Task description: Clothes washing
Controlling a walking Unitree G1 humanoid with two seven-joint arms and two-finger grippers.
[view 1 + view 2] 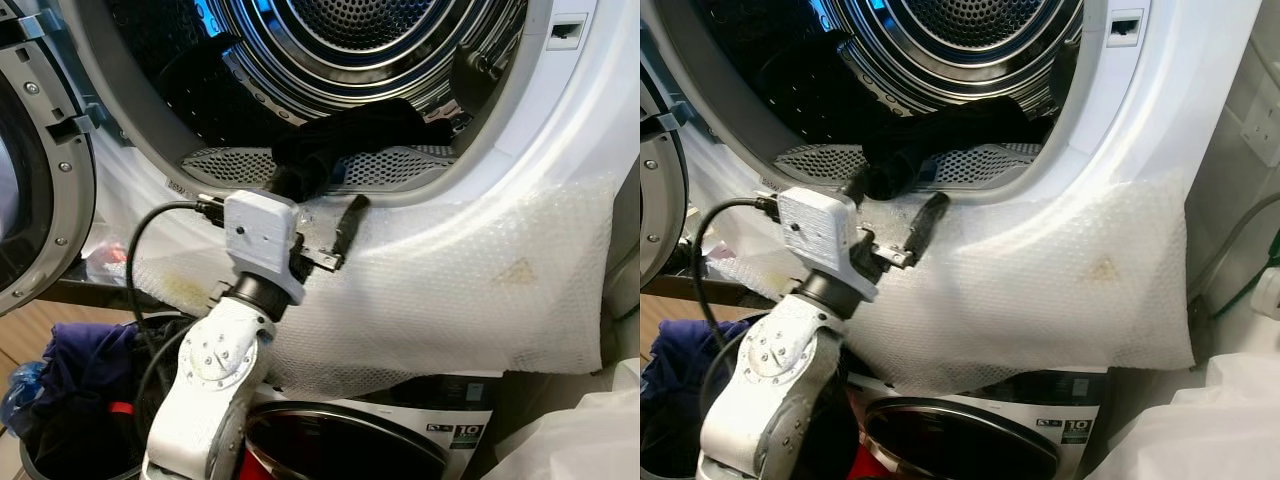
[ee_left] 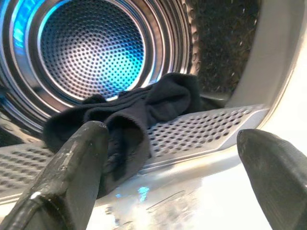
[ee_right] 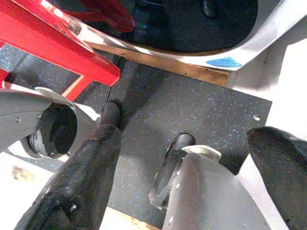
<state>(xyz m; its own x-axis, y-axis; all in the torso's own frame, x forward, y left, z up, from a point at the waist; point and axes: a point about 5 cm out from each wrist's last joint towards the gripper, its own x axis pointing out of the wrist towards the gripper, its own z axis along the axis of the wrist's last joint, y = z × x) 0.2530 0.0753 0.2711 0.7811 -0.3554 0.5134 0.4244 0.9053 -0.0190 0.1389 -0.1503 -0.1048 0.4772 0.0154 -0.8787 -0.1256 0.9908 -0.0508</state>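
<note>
One dark garment [image 1: 350,135], two machines [image 1: 560,150].

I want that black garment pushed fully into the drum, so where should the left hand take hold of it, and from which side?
Probably the bunched fold of the black garment that droops over the perforated lip of the door opening, nearest the open left hand. Come straight in from the front, one finger either side of the fold: it stands proud of the lip, while the rest lies flat toward the drum.

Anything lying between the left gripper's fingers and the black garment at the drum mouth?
Nothing: in the left wrist view one finger stands in front of the black garment; the left gripper is open.
</note>
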